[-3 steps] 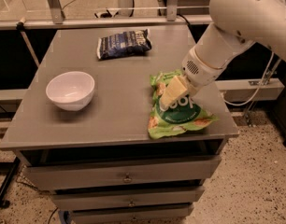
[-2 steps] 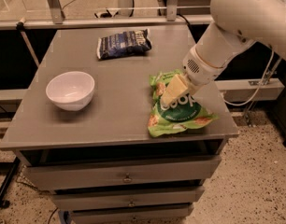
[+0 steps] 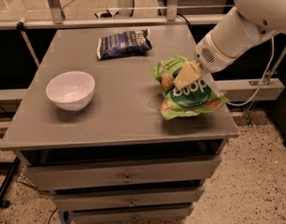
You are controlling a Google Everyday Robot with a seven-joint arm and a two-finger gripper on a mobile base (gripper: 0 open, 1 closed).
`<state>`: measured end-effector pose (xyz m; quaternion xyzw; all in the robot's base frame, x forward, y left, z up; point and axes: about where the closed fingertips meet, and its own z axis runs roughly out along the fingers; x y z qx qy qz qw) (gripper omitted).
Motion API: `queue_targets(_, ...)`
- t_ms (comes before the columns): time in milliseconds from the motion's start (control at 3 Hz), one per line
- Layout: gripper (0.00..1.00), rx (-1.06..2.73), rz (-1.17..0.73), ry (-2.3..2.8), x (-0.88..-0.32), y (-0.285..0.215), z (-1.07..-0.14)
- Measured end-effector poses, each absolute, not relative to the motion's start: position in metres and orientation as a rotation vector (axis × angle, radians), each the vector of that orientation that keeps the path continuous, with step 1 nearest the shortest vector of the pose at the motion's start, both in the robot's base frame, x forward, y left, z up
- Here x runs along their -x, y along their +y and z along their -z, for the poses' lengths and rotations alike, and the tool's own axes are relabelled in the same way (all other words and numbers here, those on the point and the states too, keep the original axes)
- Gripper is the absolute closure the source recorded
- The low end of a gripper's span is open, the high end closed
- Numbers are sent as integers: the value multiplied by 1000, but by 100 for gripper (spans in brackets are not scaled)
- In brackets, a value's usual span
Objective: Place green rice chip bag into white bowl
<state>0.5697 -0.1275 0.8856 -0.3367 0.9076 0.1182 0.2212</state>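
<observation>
The green rice chip bag [image 3: 189,96] is at the right side of the grey tabletop [image 3: 124,111], its lower edge raised a little above the surface. My gripper [image 3: 184,77] comes in from the upper right and is shut on the bag's top part, with a pale finger [image 3: 187,73] lying across the bag. The white bowl [image 3: 71,90] stands upright and empty on the left side of the tabletop, well apart from the bag and gripper.
A dark blue snack bag [image 3: 124,43] lies at the back middle of the tabletop. The table is a cabinet with drawers [image 3: 126,176] below. A metal rail [image 3: 133,8] runs behind it. The table's right edge is just beside the green bag.
The gripper has risen slightly and the green bag has come up with it, its lower part lifting off the tabletop. The bowl and blue bag have not moved.
</observation>
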Motion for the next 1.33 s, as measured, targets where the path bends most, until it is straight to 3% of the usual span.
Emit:
queue_targets(667,100,993,-320,2429,-584,-120,-910)
queue_targets(1333,100,1307,-307,2197,-614,-64,-971)
